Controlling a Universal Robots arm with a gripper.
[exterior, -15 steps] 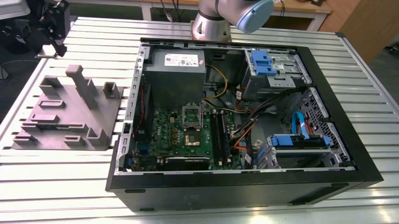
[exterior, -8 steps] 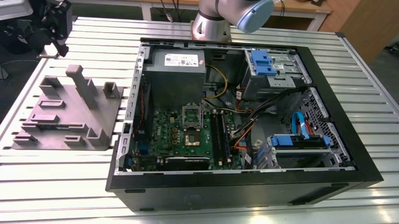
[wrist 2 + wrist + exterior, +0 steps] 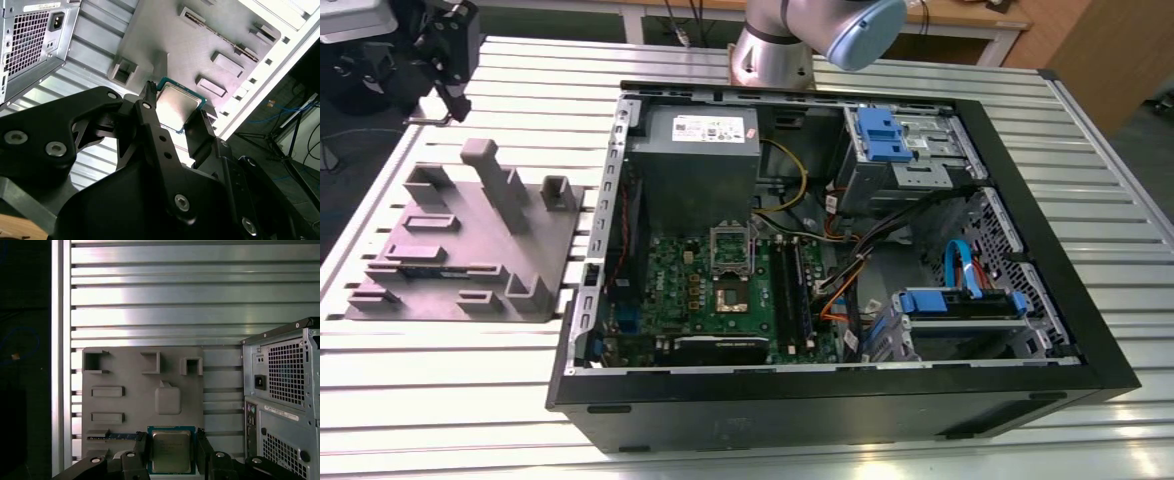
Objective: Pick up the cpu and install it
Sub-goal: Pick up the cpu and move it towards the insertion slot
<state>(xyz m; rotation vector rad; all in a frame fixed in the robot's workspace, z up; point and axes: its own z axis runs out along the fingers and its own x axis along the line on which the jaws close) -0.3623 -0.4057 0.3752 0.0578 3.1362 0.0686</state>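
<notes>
Above the grey holder (image 3: 142,390), lifted clear of it: the gripper (image 3: 174,106) has its jaws clamped on two opposite edges of the cpu (image 3: 171,452). The chip sits flat between them, metal top toward the wrist. The open computer case (image 3: 854,400) stands beside the holder.

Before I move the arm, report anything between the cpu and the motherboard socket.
The cpu sits gripped in the jaws, outside the computer case, over the grey fixture. The case's open side leaves the socket uncovered. Only the case wall on the exterior view's left lies between; nothing else visible does.
</notes>
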